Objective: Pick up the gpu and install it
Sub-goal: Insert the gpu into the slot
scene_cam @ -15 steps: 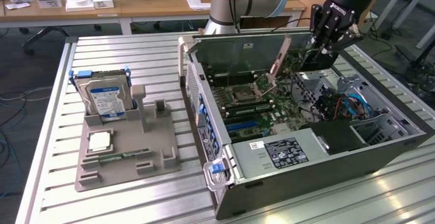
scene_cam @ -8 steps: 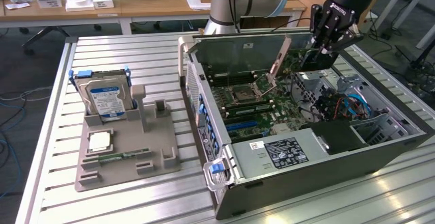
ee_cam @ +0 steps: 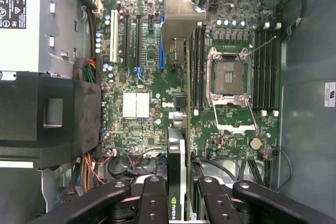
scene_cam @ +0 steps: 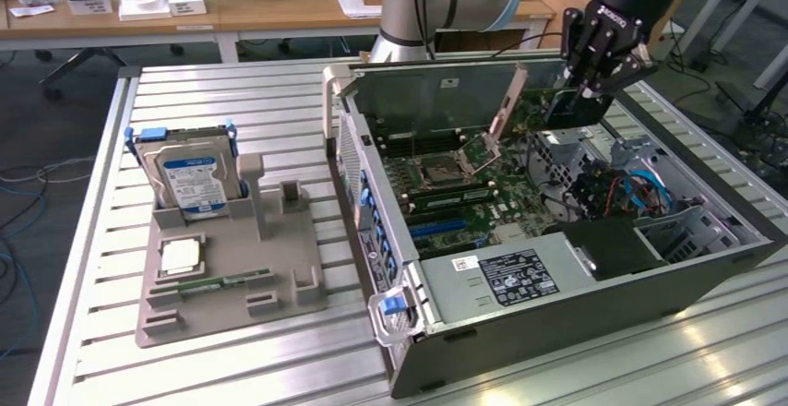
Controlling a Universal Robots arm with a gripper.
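Pinching gpu [ee_cam: 176, 156] edge-on, tool [ee_cam: 181, 195] narrowly parted

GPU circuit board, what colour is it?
Green; the gpu shows it best in the wrist view.

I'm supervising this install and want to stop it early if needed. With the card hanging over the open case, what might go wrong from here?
The gpu, gripped near one edge by the tool, could tilt or slip when pressed down. In the wrist view it lines up beside the blue slot, nearer the memory slots, so it may miss its slot. The open CPU socket lies close by and could be struck.
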